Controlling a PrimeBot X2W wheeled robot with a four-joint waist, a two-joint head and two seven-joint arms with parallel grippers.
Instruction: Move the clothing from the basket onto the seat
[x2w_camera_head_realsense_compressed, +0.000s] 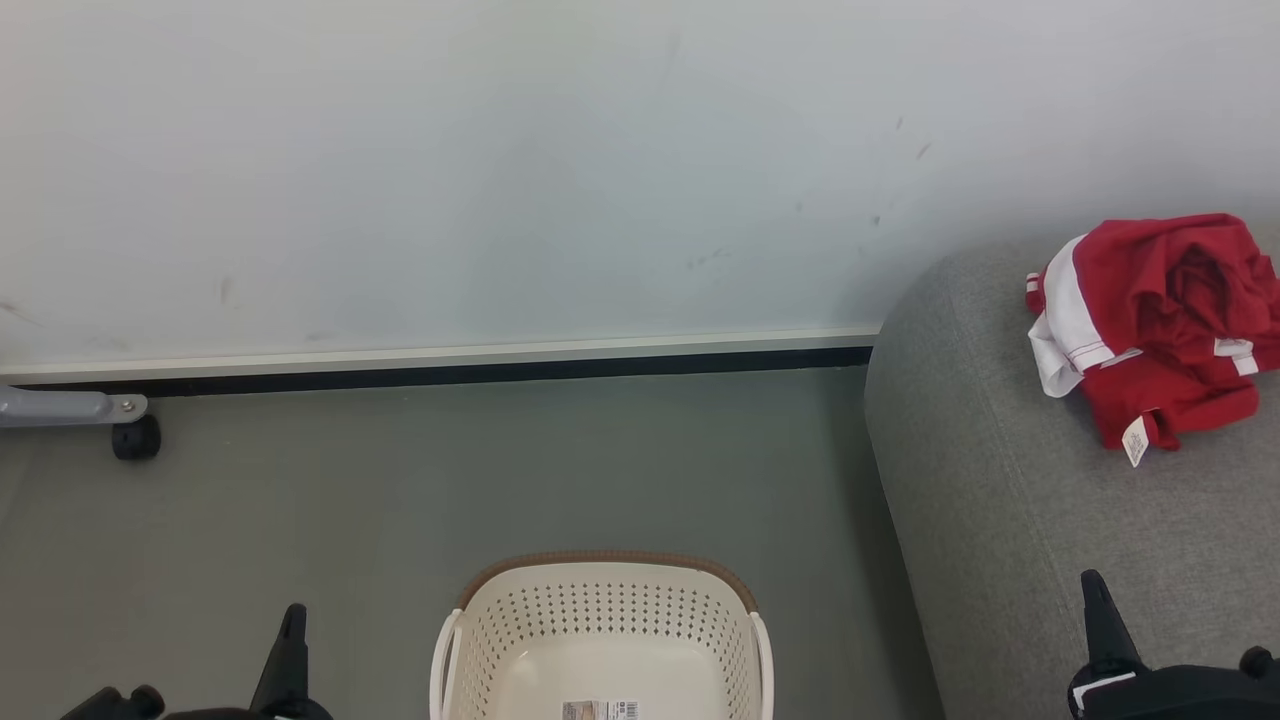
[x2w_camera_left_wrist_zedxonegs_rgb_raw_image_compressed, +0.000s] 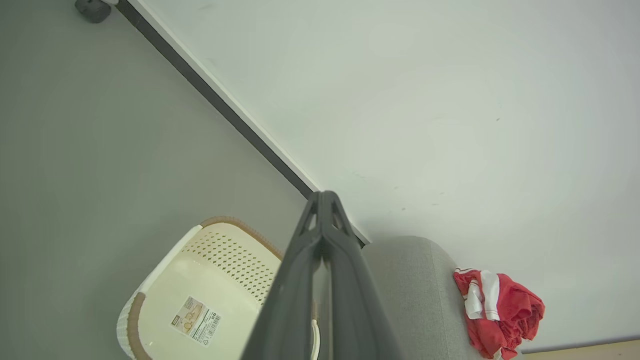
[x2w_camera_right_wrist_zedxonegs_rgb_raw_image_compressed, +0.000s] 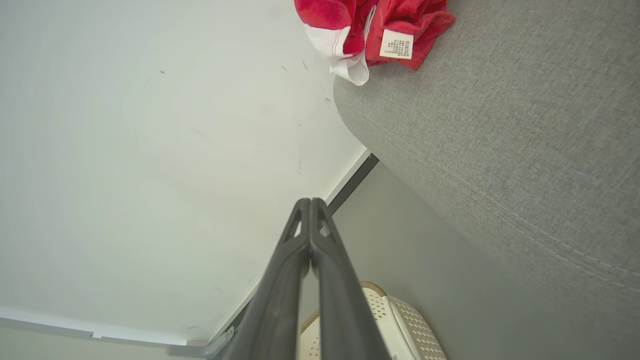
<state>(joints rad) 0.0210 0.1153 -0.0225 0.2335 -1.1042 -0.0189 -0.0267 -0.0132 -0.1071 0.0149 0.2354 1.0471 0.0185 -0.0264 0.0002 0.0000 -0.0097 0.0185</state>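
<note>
The left hand (x2w_camera_left_wrist_zedxonegs_rgb_raw_image_compressed: 324, 200) is held with its two dark fingers pressed together, and nothing is pinched between them. It is seen over the grey floor (x2w_camera_head_realsense_compressed: 400, 480), to the left of the basket (x2w_camera_head_realsense_compressed: 605, 557). The right hand (x2w_camera_right_wrist_zedxonegs_rgb_raw_image_compressed: 310, 205) is pressed together the same way, with nothing pinched, and is seen over the near part of the seat (x2w_camera_head_realsense_compressed: 1000, 520). The basket is set on the floor between the two hands, and a small paper label (x2w_camera_head_realsense_compressed: 600, 710) is stuck to its bottom. The seat is placed just to the right of the basket. The clothing (x2w_camera_head_realsense_compressed: 1160, 320) is piled in a red and white heap on the seat, far back near the white wall (x2w_camera_head_realsense_compressed: 500, 150). A white tag (x2w_camera_head_realsense_compressed: 1135, 440) is seen at the near edge of the heap.
</note>
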